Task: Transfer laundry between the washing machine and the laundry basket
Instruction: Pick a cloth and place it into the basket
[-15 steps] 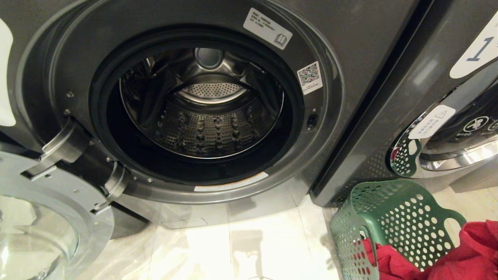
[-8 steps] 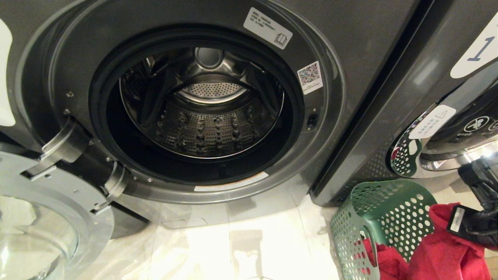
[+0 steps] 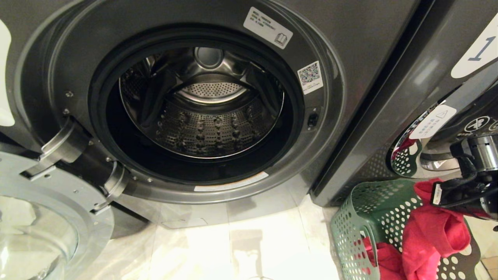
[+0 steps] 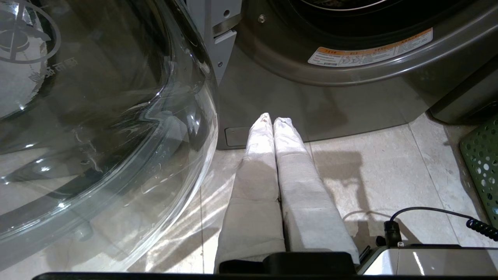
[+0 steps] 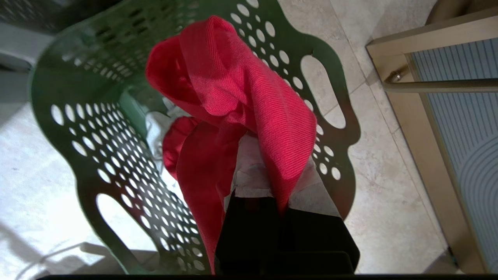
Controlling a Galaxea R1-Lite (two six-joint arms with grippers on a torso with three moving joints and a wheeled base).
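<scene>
Red garment [image 3: 432,233] higher above basket [image 3: 373,217]

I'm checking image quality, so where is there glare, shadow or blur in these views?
Head view: bright glare on the floor below the washing machine. Left wrist view: reflections streak the glass door; the left hand casts a shadow. Right wrist view: the laundry basket looks blurred.

right hand [image 3: 432,194] now in view, red garment [image 3: 432,233] lifted above basket [image 3: 373,217]

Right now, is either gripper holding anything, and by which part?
The right gripper pinches the red-pink knit garment by a bunched fold, above the green perforated plastic basket. The left gripper is shut, empty.
</scene>
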